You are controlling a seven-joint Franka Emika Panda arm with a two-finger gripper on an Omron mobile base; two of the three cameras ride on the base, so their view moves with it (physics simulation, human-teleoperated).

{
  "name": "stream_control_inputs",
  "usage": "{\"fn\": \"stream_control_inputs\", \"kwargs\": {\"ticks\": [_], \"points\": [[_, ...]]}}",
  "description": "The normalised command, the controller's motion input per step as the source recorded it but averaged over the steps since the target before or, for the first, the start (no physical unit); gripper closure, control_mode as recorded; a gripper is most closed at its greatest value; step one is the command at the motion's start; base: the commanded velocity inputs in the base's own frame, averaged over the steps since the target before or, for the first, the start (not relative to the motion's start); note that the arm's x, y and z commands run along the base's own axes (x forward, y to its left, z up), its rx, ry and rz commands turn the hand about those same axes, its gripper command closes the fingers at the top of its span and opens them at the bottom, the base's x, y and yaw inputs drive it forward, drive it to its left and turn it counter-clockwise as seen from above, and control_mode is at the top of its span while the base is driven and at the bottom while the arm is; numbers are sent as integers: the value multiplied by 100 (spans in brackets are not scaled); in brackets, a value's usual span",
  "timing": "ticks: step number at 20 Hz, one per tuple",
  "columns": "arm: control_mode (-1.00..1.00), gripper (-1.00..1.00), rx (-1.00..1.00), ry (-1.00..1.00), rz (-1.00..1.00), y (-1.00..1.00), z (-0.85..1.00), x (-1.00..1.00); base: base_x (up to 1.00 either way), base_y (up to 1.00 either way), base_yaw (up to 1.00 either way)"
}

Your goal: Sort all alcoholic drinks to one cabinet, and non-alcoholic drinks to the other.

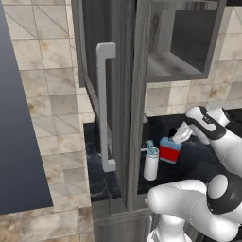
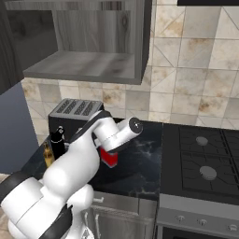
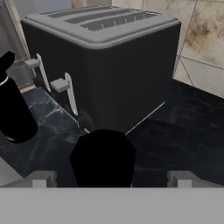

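We saw the gripper (image 3: 112, 178) poised directly over the squat red bottle (image 1: 169, 152), whose black cap (image 3: 103, 155) sat between the 2 finger tips (image 3: 40, 178) in the hand view; the tips stood spread wide on either side of the cap, touching nothing and pinching nothing. In the left base view the hand hung just above that bottle's blue shoulders, and in the right base view only a bit of its red body peeked out under the white arm. We counted 4 drinks on the counter: 1 red-and-blue bottle, 1 white cylindrical bottle (image 1: 151, 163) with a teal flip lid standing just left of it, 1 all-black bottle (image 2: 58, 142) farther left near the toaster, and 1 amber-brown bottle (image 2: 47, 155) partly hidden beside the black one. There was 1 toaster (image 3: 105, 57), a boxy dark body with a grey slotted top and 2 pale levers, standing right behind the red bottle. The counter (image 2: 135, 163) was glossy black stone with faint white veins, and the wall behind it was beige mottled tile. Above hung 1 dark grey wood-grain cabinet (image 1: 184, 56), its tall door (image 1: 123, 94) swung open, carrying 1 long pale grey bar handle (image 1: 105, 104). To the right lay 1 black stove (image 2: 200, 163) with 2 round burners visible.
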Motion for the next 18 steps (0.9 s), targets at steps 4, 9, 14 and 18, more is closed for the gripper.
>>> {"fn": "stream_control_inputs", "kwargs": {"ticks": [4, 9, 14, 18], "points": [[-100, -100, 0, -3, 0, 3, -1, 3, 0, 0, 0], [-100, -100, 0, 0, 0, 2, -2, 2, 0, 0, 0], [-100, -100, 0, 0, 0, 2, -2, 4, 0, 0, 0], [-100, 100, 0, 1, 0, 2, 0, 1, 0, 0, 0]]}}
